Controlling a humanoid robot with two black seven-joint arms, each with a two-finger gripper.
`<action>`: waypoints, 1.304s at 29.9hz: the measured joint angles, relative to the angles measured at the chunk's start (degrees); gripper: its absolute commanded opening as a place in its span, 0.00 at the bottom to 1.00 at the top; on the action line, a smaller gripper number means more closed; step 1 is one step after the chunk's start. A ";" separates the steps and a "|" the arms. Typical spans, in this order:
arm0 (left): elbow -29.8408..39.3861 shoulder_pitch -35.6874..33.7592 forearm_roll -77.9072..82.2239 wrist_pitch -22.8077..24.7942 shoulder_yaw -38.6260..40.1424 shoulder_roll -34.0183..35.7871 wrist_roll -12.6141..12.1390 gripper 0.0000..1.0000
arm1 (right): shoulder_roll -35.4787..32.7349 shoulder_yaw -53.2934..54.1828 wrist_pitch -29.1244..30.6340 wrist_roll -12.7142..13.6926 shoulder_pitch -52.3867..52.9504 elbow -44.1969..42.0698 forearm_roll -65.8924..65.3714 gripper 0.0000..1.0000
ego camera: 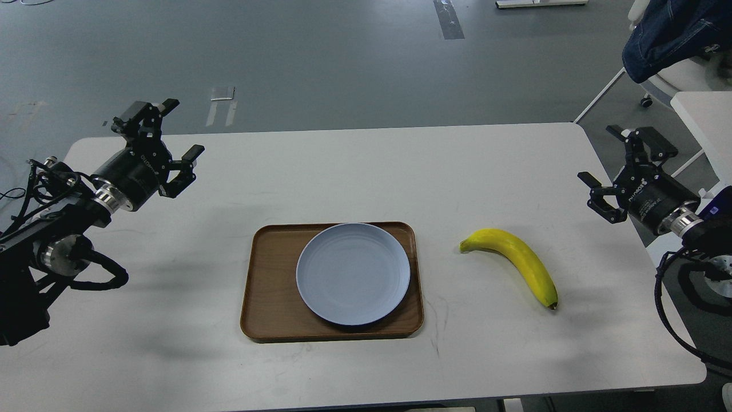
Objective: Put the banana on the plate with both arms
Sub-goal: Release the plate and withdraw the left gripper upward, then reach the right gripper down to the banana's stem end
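1. Confirm the start state. The banana (513, 262) lies flat on the white table (343, 171), at 3 o'clock from the plate (353, 274) and well apart from it. The plate sits slightly right of the middle on the brown tray (269, 286) and holds nothing.

2. Check both end effectors. The right gripper (620, 166) hovers at 1 o'clock from the banana with its fingers spread apart and nothing between them. The left gripper (166, 129) hovers well off at 10 o'clock from the plate, fingers likewise spread and holding nothing.

3. Judge the step in hand as the approach: neither arm has contacted the fruit yet.

4. Bring the right gripper down over the thick middle of the banana, jaws set across its width, not along its curve.

5. Avoid the greenish stem end at 9 o'clock and the dark tip at 5 o'clock; a grip there would likely let the fruit swing.

6. Close gently; the skin probably bruises and slips under hard pressure.

7. Keep the left gripper clear of the tray rim until a handover or support is needed.
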State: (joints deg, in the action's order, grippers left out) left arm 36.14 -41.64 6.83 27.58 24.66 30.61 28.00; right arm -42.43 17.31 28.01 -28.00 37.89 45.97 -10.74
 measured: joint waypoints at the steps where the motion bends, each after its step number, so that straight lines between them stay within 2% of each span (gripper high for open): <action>1: -1.37 0.06 -0.44 0.22 0.69 -0.48 0.00 0.98 | -0.67 0.00 0.00 0.00 0.33 0.49 -3.62 1.00; 9: -4.23 0.09 -0.90 0.42 1.45 -1.14 0.00 0.98 | -7.05 -1.85 0.01 0.00 9.14 7.31 -32.65 1.00; 13: -4.16 0.00 -0.90 0.44 1.50 -1.33 0.00 0.98 | -7.46 -11.97 0.01 0.00 19.62 8.34 -47.61 1.00; 16: -4.07 -0.01 -0.89 0.44 1.53 -1.33 0.00 0.98 | -6.09 -20.19 0.00 0.00 26.25 8.75 -52.99 1.00; 22: -3.80 -0.01 -0.69 0.43 1.08 -1.32 0.00 0.98 | 0.17 -35.69 -0.02 0.00 34.13 8.85 -60.25 1.00; 27: -3.78 -0.02 -0.63 0.43 0.81 -1.16 0.00 0.98 | 4.30 -42.49 -1.05 0.00 34.57 6.98 -62.16 1.00; 32: -3.79 0.07 -0.52 0.42 0.66 -0.97 0.00 0.98 | 7.87 -47.17 -5.24 0.00 34.43 4.46 -63.47 0.98; 38: -3.80 0.15 -0.48 0.42 0.65 -0.57 0.00 0.98 | 11.27 -50.00 -7.54 0.00 33.96 2.41 -63.51 0.87; 39: -3.80 0.15 -0.48 0.42 0.65 -0.52 0.01 0.98 | 11.64 -50.13 -7.63 0.00 33.86 2.35 -63.49 0.80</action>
State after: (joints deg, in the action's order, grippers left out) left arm 32.34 -41.49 6.35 28.00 25.31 30.09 28.00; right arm -30.79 -32.83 20.39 -28.00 71.75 48.31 -74.23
